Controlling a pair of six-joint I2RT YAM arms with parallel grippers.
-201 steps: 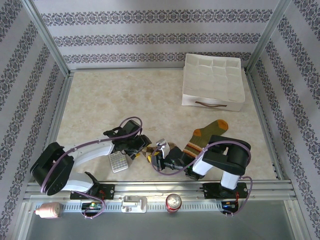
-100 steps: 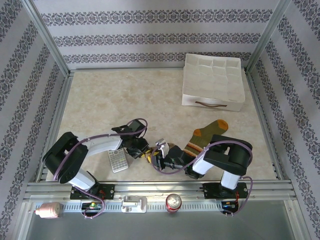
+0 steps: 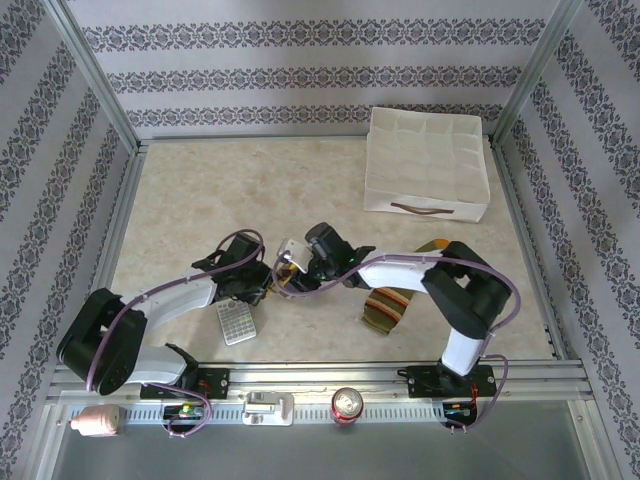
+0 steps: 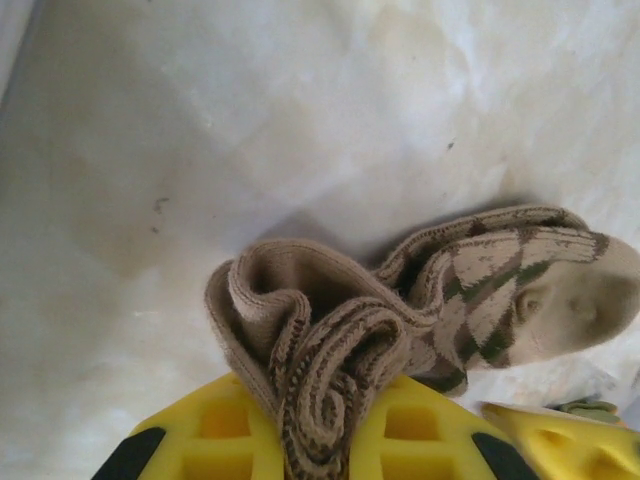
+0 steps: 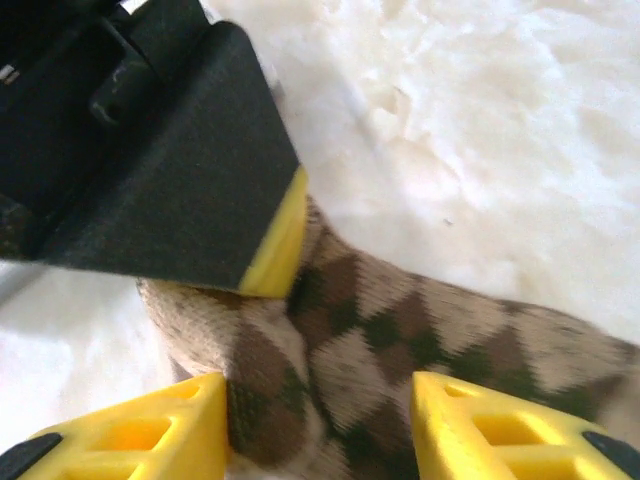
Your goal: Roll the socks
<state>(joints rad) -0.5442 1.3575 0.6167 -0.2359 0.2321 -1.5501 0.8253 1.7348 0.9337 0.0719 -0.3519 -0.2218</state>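
Beige marbled bench, patterned walls. Argyle sock lies by the middle of the near edge, cuff bunched. Left gripper pinches that bunched cuff. Right gripper is spread, fingers straddling the sock's body. Olive sock lies flat, near-right. Calculator near-left; white box far-right corner.

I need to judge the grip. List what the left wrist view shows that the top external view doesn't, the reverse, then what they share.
Left wrist: the brown and beige argyle fabric sock, its cuff bunched and pinched between the left gripper's yellow fingers. Top external: the olive green striped fabric sock, grey calculator and white fabric box. Shared: the left gripper and marbled table.
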